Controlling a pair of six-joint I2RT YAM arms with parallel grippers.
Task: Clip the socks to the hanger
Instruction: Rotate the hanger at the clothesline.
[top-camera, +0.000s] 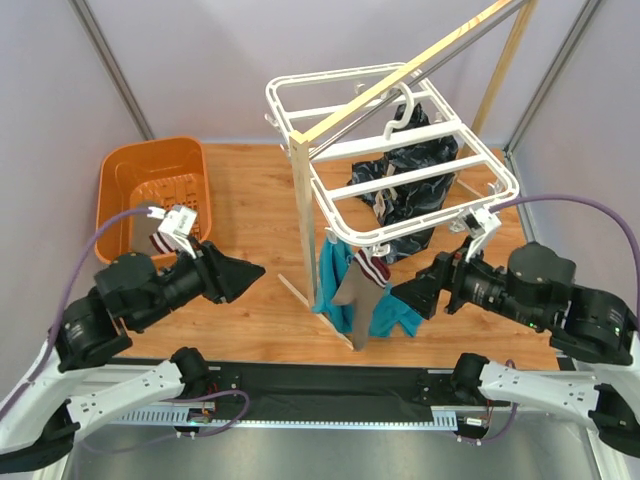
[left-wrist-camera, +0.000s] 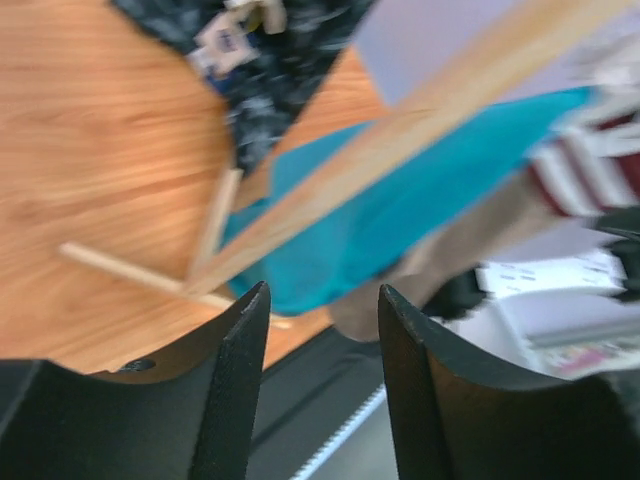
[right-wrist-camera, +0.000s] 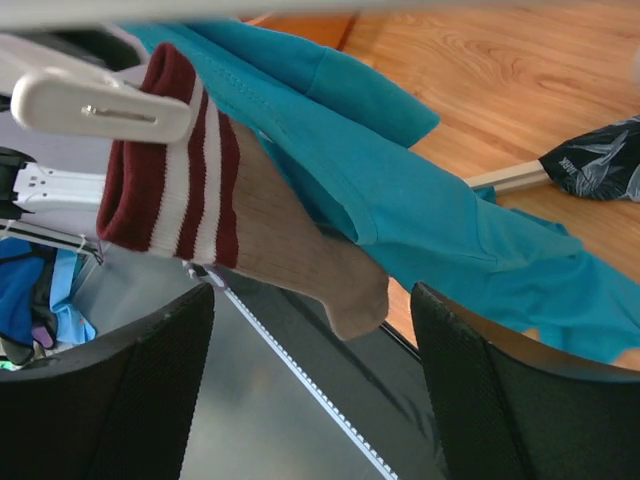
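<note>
The white hanger (top-camera: 497, 163) hangs from a wooden pole. One taupe sock (top-camera: 362, 295) with a maroon and white striped cuff dangles from a clip at the hanger's near edge. In the right wrist view a white clip (right-wrist-camera: 100, 105) grips the cuff of that sock (right-wrist-camera: 270, 240). My right gripper (top-camera: 405, 296) is open and empty just right of the sock, whose toe hangs beyond the fingertips (right-wrist-camera: 312, 292). My left gripper (top-camera: 250, 272) is open and empty to the left, facing the blurred sock (left-wrist-camera: 480, 240). A brownish piece (top-camera: 160, 238) at the basket's near rim may be a second sock.
A teal cloth (top-camera: 340, 290) hangs behind the sock and a black patterned garment (top-camera: 410, 165) hangs further back. An orange basket (top-camera: 130, 170) stands at the far left. The wooden rack's upright (top-camera: 305, 220) and feet stand between the arms.
</note>
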